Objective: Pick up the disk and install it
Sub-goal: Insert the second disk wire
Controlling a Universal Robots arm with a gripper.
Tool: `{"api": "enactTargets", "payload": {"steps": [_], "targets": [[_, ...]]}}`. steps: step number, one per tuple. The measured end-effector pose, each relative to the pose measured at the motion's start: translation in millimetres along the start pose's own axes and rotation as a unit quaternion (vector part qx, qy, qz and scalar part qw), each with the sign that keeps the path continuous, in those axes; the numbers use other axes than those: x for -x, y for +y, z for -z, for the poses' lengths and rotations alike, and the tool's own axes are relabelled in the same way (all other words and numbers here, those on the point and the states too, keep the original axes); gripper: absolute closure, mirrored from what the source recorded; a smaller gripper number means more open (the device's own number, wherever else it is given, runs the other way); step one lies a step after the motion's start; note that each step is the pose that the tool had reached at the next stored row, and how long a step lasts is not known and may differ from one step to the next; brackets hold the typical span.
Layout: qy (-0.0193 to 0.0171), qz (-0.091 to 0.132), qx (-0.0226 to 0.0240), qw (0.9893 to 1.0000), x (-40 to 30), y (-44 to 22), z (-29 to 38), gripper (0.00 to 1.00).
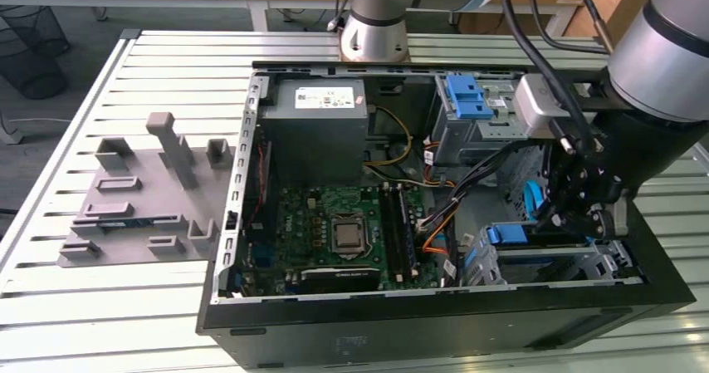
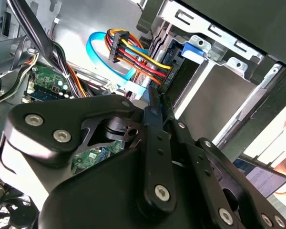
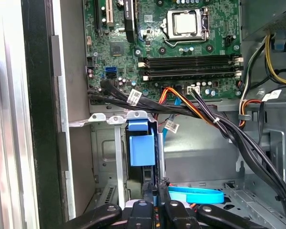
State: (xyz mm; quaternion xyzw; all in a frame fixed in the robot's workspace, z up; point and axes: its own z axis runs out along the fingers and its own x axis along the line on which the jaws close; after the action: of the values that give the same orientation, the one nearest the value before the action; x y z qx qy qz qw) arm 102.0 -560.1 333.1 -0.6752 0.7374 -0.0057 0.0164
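At the exterior view's right, inside the open case (image 1: pixel 238 223), the gripper (image 1: pixel 552 220) reaches down beside the near drive cage (image 1: pixel 603 261). In both wrist views its fingers (image 3: pixel 163 187) are drawn together, tips nearly meeting. Whether they pinch anything is hidden by the gripper's own black links.

The disk (image 3: pixel 142 145) stands on edge in the cage slot, just beyond the fingertips. Only its blue carrier shows. The silver body and label are hidden by the cage walls. In the exterior view the arm covers much of the cage, leaving a blue strip of the disk (image 1: pixel 512 235) in sight.

Black cables (image 3: pixel 238 138) cross between the cage and the motherboard (image 1: pixel 344 232). A blue ribbon cable (image 3: pixel 195 194) lies by the fingers.
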Motion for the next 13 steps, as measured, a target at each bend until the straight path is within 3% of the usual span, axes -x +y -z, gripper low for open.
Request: {"api": "enactTargets", "payload": {"steps": [11, 13], "targets": [[0.0001, -0.002, 0.0000, 1.0000, -0.7, 0.0, -2.1, 0.84], [0.0001, -0.002, 0.0000, 1.0000, -0.7, 0.0, -2.1, 0.76]]}}
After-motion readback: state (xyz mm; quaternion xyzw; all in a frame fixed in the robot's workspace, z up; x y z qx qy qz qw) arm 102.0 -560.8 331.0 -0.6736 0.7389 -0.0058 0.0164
